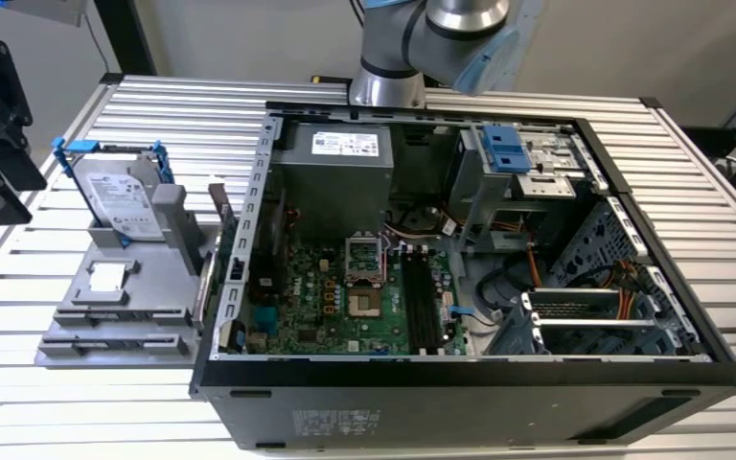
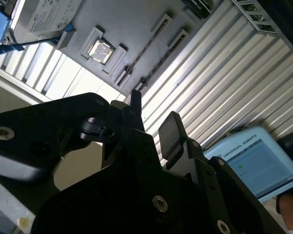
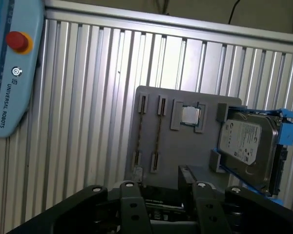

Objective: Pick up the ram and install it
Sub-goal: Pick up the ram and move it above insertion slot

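Note:
The ram (image 3: 158, 131) stands on edge as a thin dark strip between two small holders on the grey fixture plate (image 3: 185, 156); a second similar strip (image 3: 140, 131) runs beside it. In the second wrist view the ram (image 2: 145, 51) is a thin line across the same plate. My gripper (image 3: 163, 190) hovers high beside the plate, open, with nothing between its black fingers (image 3: 129, 202). It is also open in the second wrist view (image 2: 154, 119). In the exterior view the gripper (image 1: 4, 192) hangs at the far left, beside the fixture and away from the motherboard's long black slots (image 1: 420, 305).
The open computer case (image 1: 234, 316) lies on the slatted aluminium table (image 1: 726, 192), with the arm's base (image 1: 387, 81) behind it. A silver hard drive (image 1: 119, 196) in a blue frame and a processor chip (image 3: 189, 115) sit on the fixture. A blue-grey teach pendant (image 3: 10, 73) rests on the table.

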Motion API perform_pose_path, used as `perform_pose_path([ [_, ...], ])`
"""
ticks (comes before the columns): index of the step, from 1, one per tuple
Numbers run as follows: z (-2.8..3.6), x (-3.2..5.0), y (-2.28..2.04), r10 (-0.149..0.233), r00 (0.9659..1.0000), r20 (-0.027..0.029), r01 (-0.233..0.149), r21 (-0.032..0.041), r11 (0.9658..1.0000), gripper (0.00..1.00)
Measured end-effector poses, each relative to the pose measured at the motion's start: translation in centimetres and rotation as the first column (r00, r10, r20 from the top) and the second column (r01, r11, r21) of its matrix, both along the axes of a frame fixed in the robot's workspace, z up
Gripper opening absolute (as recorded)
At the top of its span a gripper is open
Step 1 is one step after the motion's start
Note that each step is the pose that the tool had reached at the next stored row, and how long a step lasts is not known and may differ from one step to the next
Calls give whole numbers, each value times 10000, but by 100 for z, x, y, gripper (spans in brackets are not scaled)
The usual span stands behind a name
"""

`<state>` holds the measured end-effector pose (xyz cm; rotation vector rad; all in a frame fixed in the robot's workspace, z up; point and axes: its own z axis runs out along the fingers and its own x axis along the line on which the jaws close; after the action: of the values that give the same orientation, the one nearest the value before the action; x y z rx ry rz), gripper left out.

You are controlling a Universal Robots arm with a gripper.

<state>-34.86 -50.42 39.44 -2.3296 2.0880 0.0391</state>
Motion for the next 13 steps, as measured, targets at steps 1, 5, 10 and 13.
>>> perform_pose_path([
  [1,-10,0,0,-62,10000,1,62,0,10000,100],
  [5,-58,0,0,-323,9995,6,323,0,9995,100],
  [10,-107,0,0,-440,9990,7,441,-1,9990,100],
  [13,-108,0,0,-441,9990,8,441,-1,9990,100],
])
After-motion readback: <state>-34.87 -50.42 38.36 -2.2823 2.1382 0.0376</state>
